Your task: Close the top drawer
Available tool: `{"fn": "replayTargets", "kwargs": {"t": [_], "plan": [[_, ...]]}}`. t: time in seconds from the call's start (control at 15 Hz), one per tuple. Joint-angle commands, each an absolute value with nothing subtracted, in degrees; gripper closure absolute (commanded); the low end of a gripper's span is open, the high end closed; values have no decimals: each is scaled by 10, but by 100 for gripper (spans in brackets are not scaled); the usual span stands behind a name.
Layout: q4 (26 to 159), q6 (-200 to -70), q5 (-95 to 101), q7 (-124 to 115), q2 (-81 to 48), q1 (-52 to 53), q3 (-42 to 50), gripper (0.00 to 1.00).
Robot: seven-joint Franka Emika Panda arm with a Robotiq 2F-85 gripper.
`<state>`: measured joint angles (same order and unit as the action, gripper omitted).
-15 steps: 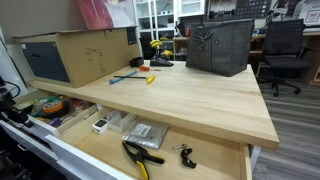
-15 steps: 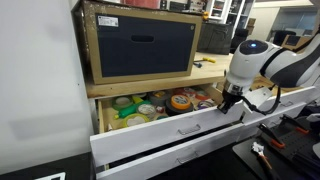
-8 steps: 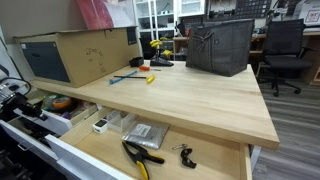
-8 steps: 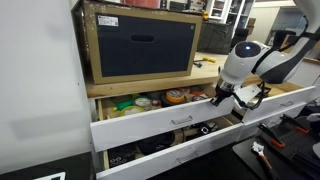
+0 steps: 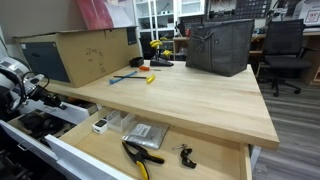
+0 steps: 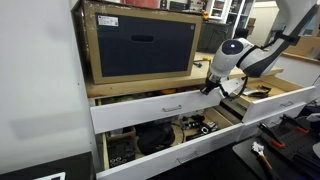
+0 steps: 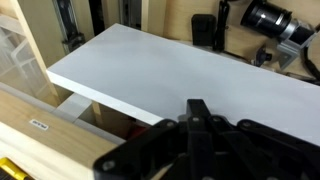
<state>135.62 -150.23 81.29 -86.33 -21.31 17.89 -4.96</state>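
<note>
The top drawer (image 6: 160, 106) shows its white front panel still out in front of the wooden tabletop; its dividers and colourful items are mostly hidden. My gripper (image 6: 211, 87) is shut and presses against the right end of that panel. In the wrist view the black fingertips (image 7: 198, 108) are together and touch the white panel (image 7: 170, 70). In an exterior view the arm (image 5: 20, 80) stands at the far left, over the drawer.
Below the top drawer a deeper white-fronted drawer with black items (image 6: 160, 138) stands open. A wide light-wood drawer with yellow-black pliers (image 5: 140, 156) and keys (image 5: 186, 155) is open. A cardboard box (image 5: 85, 50) and a black bag (image 5: 220, 45) stand on the tabletop.
The gripper has pushed the top drawer inward. Its colourful contents, visible earlier, are now mostly hidden under the tabletop. The arm has moved with it towards the desk.
</note>
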Motion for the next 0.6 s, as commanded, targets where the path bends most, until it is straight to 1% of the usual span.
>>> {"fn": "replayTargets", "kwargs": {"t": [0.0,0.53], "plan": [[1303,-1493,833,-885,-240,177,-33,100],[1281,-1501,807,-872,-244,167,-26,100]]}}
